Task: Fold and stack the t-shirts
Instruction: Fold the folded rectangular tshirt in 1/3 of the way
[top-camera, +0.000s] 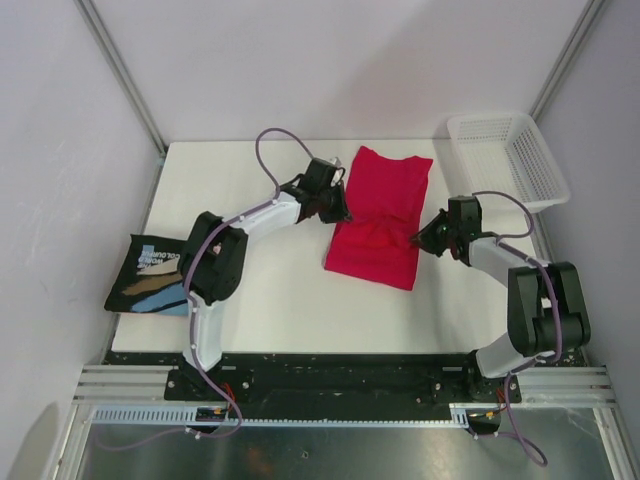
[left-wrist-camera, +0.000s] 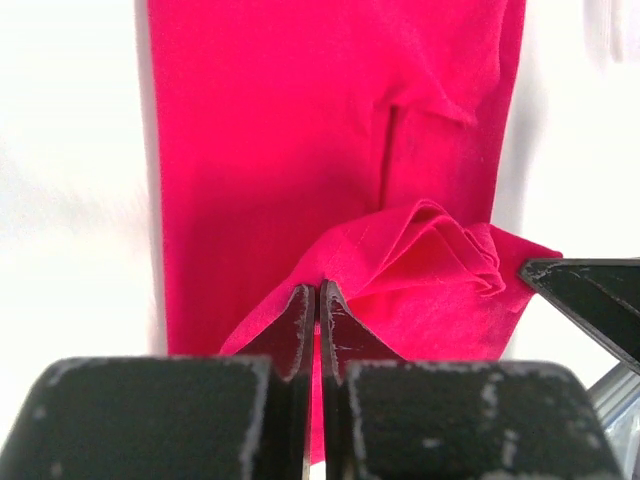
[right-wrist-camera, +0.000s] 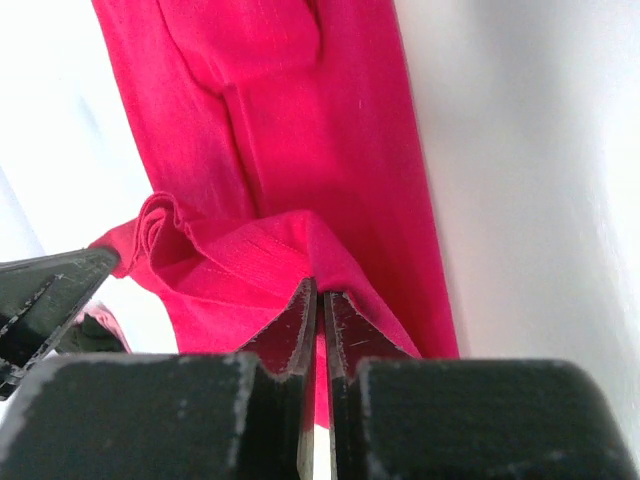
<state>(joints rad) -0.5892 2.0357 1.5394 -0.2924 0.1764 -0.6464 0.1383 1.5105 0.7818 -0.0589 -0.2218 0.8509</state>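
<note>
Crimson shirt (top-camera: 385, 215) sits mid-bench (top-camera: 280, 300) in the top view. It is partly folded, long axis near-to-far, far end leaning slightly right. Left claw (top-camera: 338, 208) is at its left edge and right claw (top-camera: 420, 238) at its right edge; grip is unreadable from up here. Black shirt (top-camera: 150, 272) lies at the bench's left edge, print up, its right part hidden behind the left arm. White mesh basket (top-camera: 510, 155) is at the far right corner.

Left wrist: claw pinched tight on a raised fold of crimson cloth. The shirt runs straight away from the lens, and the right claw's tip is in view at the frame's right.

Right wrist: claw clamped on the opposite fold, with cloth bunched between the two. The left claw's tip is in view at the left.
</note>
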